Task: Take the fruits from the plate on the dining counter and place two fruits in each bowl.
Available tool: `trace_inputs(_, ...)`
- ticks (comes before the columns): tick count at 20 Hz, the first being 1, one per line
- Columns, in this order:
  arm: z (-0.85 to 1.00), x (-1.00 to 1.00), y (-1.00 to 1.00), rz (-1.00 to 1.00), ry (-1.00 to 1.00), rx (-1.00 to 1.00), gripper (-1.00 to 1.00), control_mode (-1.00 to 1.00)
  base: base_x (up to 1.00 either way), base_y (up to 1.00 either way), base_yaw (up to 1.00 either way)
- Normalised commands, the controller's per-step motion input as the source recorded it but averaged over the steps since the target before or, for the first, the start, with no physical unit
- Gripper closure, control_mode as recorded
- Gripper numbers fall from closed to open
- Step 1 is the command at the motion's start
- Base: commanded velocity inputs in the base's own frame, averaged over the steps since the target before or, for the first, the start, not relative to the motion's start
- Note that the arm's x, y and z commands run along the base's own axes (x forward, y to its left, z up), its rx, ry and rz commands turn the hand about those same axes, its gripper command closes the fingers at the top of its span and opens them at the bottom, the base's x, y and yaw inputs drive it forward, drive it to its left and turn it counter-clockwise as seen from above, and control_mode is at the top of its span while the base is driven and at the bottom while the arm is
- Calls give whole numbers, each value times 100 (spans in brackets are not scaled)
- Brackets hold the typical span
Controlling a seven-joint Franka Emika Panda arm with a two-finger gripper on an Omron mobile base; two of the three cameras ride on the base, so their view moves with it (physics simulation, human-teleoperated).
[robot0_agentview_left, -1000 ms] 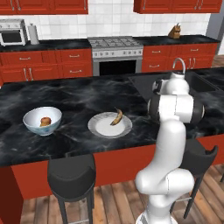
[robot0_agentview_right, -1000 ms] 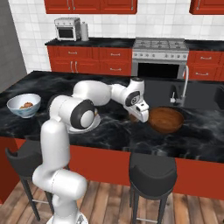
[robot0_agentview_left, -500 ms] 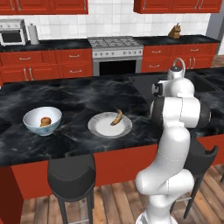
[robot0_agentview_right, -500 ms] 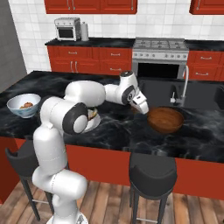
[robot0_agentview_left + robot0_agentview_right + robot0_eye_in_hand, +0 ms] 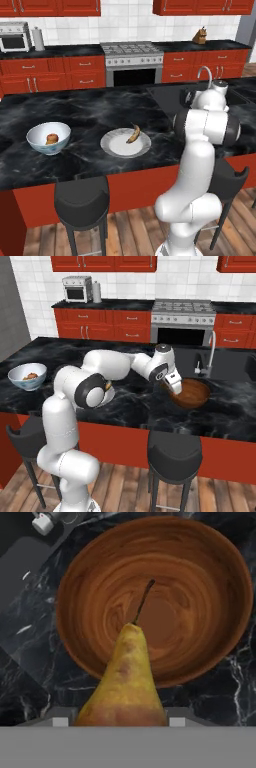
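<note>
As the arm swings its hand rightward along the counter [image 5: 125, 406], the gripper [image 5: 174, 385] comes from just left of the wooden bowl [image 5: 192, 393] a second ago to a spot over its near-left rim now, and it also sits a little lower than half a second back. The jaws are partly closed on a pear [image 5: 127, 682], which hangs between them with its stem pointing out across the bowl's hollow; in the hand view the bowl looks to have nothing in it. Nothing else shifts across the three moments: the plate [image 5: 116, 148] lies where it was at the middle of the counter with only the banana [image 5: 133, 134] on it, and the white bowl [image 5: 48, 145] far to the left holds one reddish fruit [image 5: 51, 138] and one yellowish-brown one that I can make out. For the task this means the carry is nearly over: the pear is off the plate and lined up for release, though it seems closer to the rim than to the centre, so a short further reach right would make the drop safer. After that, judging by what lies here, the white bowl would hold two fruits and the wooden bowl one, with the banana the only piece left on the plate to fetch.
</note>
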Motion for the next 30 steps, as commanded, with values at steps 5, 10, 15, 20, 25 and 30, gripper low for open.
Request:
trace_inputs(5,3,2,-54,-9,0,23,100,-100,0,0,0)
trace_inputs(10,-16,26,-19,-6,8,5,-100,-100,0,0,0)
trace_inputs(15,-29,29,0,0,7,0,-100,-100,0,0,0)
trace_inputs(20,-17,25,0,0,11,0,-100,-100,0,0,0)
trace_inputs(25,11,9,0,0,7,0,-100,-100,0,0,0)
trace_inputs(30,57,-39,32,9,-2,0,-100,-100,0,0,0)
